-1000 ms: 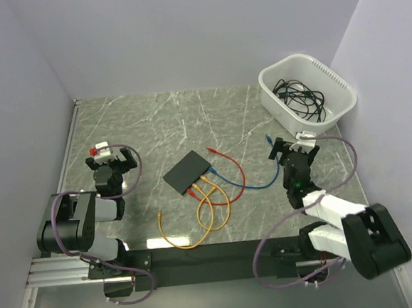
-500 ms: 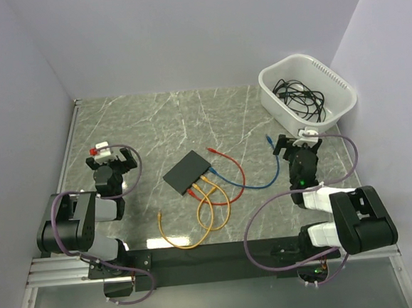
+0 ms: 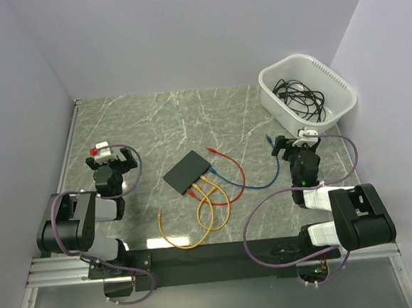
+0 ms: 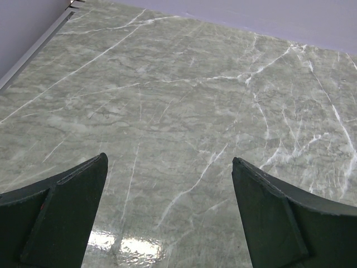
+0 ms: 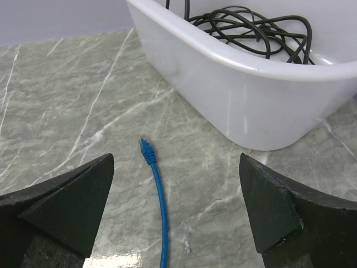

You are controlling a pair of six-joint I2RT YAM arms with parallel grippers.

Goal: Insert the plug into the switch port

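Observation:
The switch (image 3: 187, 171) is a flat black box in the middle of the marble table, with red, blue and orange cables (image 3: 211, 203) at its near right side. The blue cable (image 3: 258, 184) runs right to a free blue plug (image 3: 269, 137), which also shows in the right wrist view (image 5: 146, 151) lying on the table. My right gripper (image 3: 294, 145) (image 5: 175, 167) is open and empty just right of that plug. My left gripper (image 3: 107, 162) (image 4: 169, 167) is open and empty at the far left, over bare marble.
A white tub (image 3: 307, 97) (image 5: 234, 106) holding black cables (image 5: 251, 25) stands at the back right, just beyond my right gripper. A free red plug (image 3: 211, 149) and a free orange cable end (image 3: 160, 215) lie near the switch. Walls close in on three sides.
My right arm has folded back towards its base and the gripper has hardly moved. The left arm has not moved.

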